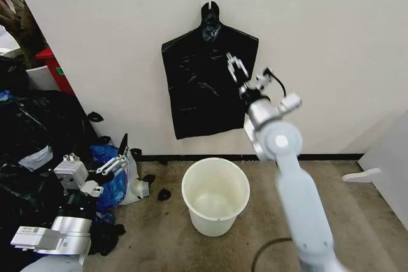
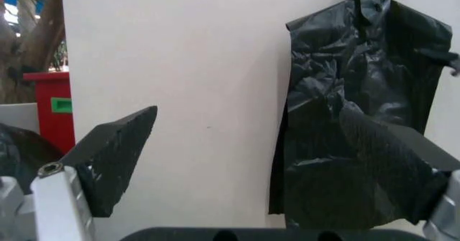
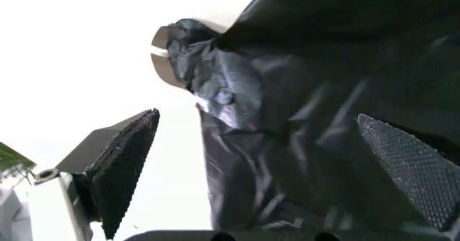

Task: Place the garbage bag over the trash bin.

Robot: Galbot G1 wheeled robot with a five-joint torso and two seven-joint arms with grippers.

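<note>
Head view, item one: right gripper point(image 1: 236, 68), fingers spread and holding nothing, raised in front of the upper right part of the hanging black plastic; whether the tips touch the film cannot be told. In the right wrist view the two ribbed pads point(image 3: 126, 168) stand wide apart with the black sheet between and beyond them, the bunched neck and its wall hook point(image 3: 164, 55) just past the near pad.

Item two: left gripper point(image 1: 115, 164), low at the robot's left side above the floor clutter, fingers parted and empty. Its wrist camera looks toward the wall and the same black sheet from well apart.

Item three: garbage bag point(image 1: 207, 87). Thin, glossy, crinkled black film, flat, gathered to a narrow neck at the hook and widening to a roughly square skirt with a slightly slanted lower edge. Whether this is one bag or several layered ones cannot be told. Position: on the wall, above and behind the bin, not touching it.

Item four: trash bin point(image 1: 215, 195). Round, cream-white, tapering, rolled rim, upright on the carpet below the bag, unlined and empty inside.

Item five: heap of stuffed black bags point(image 1: 29, 138), left of the bin, untouched.

Progress, judged: early. No bag is yet grasped or taken off the hook; pulling one free, opening it and sleeving it over the rim all remain.
</note>
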